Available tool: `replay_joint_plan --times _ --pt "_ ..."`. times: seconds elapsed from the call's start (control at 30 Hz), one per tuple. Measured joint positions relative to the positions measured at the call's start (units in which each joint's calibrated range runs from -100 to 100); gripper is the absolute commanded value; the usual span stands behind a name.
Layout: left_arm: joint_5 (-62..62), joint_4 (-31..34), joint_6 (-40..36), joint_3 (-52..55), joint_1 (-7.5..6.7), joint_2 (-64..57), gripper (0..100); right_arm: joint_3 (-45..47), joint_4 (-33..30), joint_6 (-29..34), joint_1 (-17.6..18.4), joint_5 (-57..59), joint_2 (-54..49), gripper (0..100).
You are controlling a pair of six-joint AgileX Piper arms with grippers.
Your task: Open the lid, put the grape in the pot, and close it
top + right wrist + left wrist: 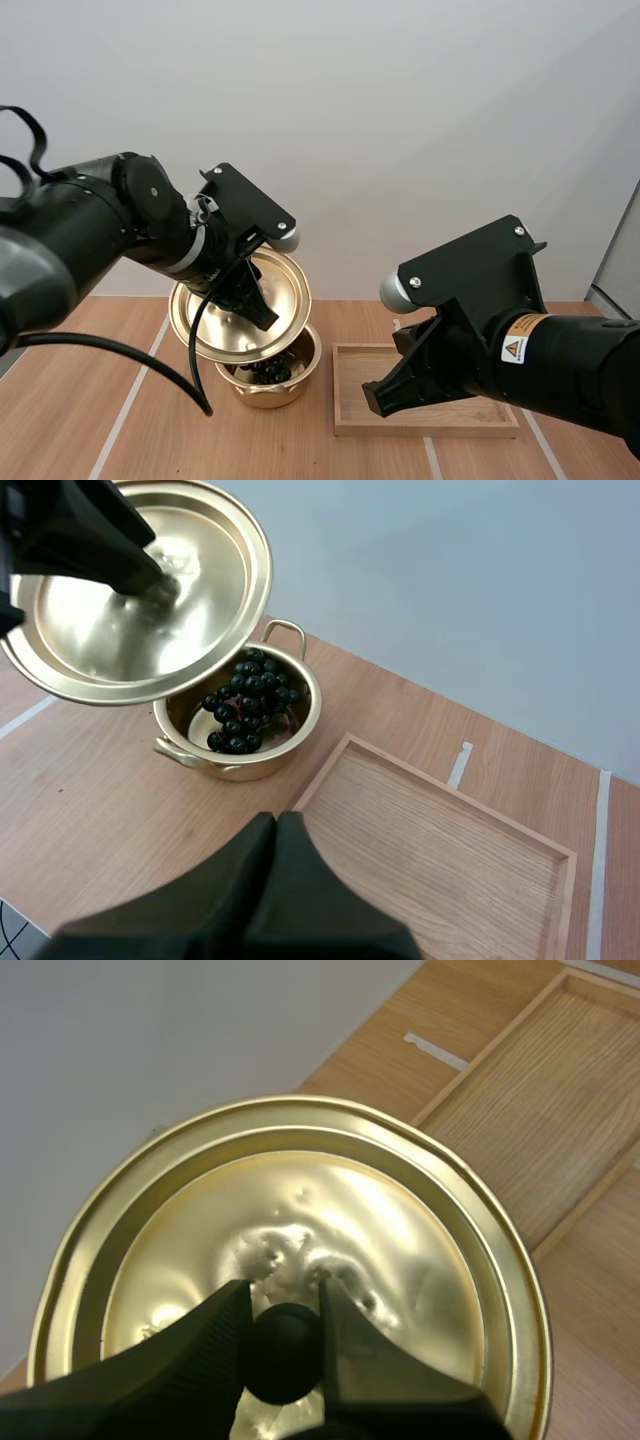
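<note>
A gold pot stands on the table with a dark bunch of grapes inside it. My left gripper is shut on the black knob of the gold lid, holding it tilted above the pot and partly over it. My right gripper is shut on nothing, hovering over the near edge of the wooden tray.
The wooden tray lies to the right of the pot with nothing in it. White tape lines cross the wooden table. A plain wall stands behind.
</note>
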Motion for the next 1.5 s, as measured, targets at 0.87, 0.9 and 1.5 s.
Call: replay_joint_plan --times 0.87,0.9,1.5 --pt "-17.9 -6.4 9.0 0.3 0.0 26.2 0 0.0 -1.0 0.1 -0.9 0.0 -0.1 0" --pt "-17.8 -6.4 9.1 0.3 0.0 26.3 0 0.0 -1.0 0.1 -0.9 0.0 -0.1 0" --pt "-16.1 -7.7 10.9 0.3 0.0 26.4 0 0.0 -1.0 0.1 -0.9 0.0 -0.1 0"
